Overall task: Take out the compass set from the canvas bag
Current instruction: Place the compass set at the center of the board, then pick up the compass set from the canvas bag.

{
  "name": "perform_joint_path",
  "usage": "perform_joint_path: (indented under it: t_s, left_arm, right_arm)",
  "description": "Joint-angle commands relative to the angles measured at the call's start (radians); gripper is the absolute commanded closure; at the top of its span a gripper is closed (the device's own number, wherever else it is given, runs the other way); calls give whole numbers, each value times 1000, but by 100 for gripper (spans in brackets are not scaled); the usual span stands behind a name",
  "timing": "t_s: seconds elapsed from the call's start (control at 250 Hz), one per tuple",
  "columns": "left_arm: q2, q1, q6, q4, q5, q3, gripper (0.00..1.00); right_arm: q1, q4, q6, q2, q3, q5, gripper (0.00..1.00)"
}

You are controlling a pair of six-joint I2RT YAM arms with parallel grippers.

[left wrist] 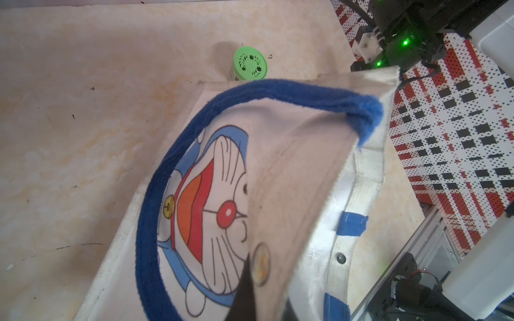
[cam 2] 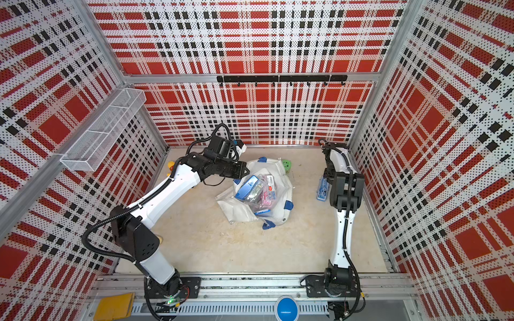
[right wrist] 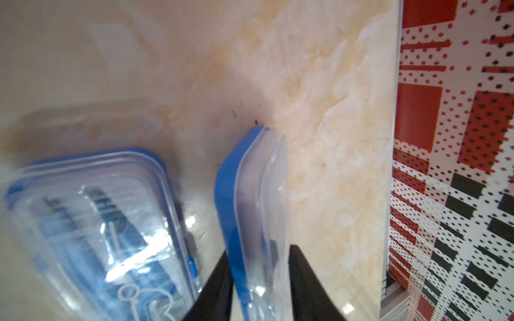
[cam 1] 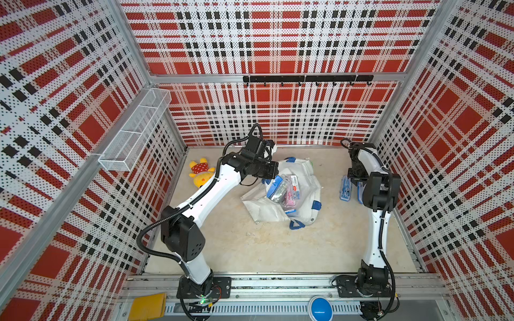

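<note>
Out of the canvas bag (cam 1: 261, 208) and well apart from it, on the robot's right: one compass set (right wrist: 250, 194), standing on its long edge on the bench (right wrist: 333, 139) between the jaws of the right claw (right wrist: 258, 253). Jaws partly parted, one to each flat face of the case; cannot tell whether pinching or only flanking. Long axis pointing straight away from the claw, so probably free to tip onto either face once let go.

Just beside it, on the side nearer the bag: a second compass set (right wrist: 97, 222), lying flat.

Shut flat on the bag's cloth rim, next to a round snap (left wrist: 261, 262): left claw (left wrist: 262, 303), propping the mouth up. In that mouth, more clear packets (cam 1: 283, 189), blue and pink, contents too small to name.

Likely next: widen the right claw and rise straight up along the case's faces, with no sideways drag. Nearer the bag's mouth by far: left arm (cam 1: 211, 191), though busy with the rim.
</note>
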Motion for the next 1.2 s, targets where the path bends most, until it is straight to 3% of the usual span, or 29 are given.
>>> perform_joint_path:
  t_s: [0.0, 0.184, 0.412, 0.612, 0.72, 0.864, 1.02, 1.196]
  left_arm:
    - [-1, -12, 0, 15, 1, 55, 100]
    - [5, -22, 0, 14, -9, 69, 100]
    - [-3, -28, 4, 24, -20, 70, 100]
    - [-2, -28, 12, 38, -3, 62, 100]
    - [8, -31, 11, 35, 7, 75, 100]
    - [15, -32, 11, 21, 0, 94, 100]
    - [20, -32, 11, 9, -9, 97, 100]
    - [31, -39, -1, 4, -17, 101, 100]
  right_arm:
    - [-3, -2, 22, -7, 24, -48, 57]
    - [-3, 28, 60, -114, -1, -106, 52]
    - [0, 139, 130, -363, -181, -191, 44]
    - [65, 322, 177, -623, -408, -438, 45]
    - [146, 440, 225, -776, -561, -547, 47]
    - [313, 597, 275, -972, -752, -576, 48]
    - [537, 704, 288, -1102, -886, -518, 50]
    - [715, 800, 310, -1129, -1004, -454, 56]
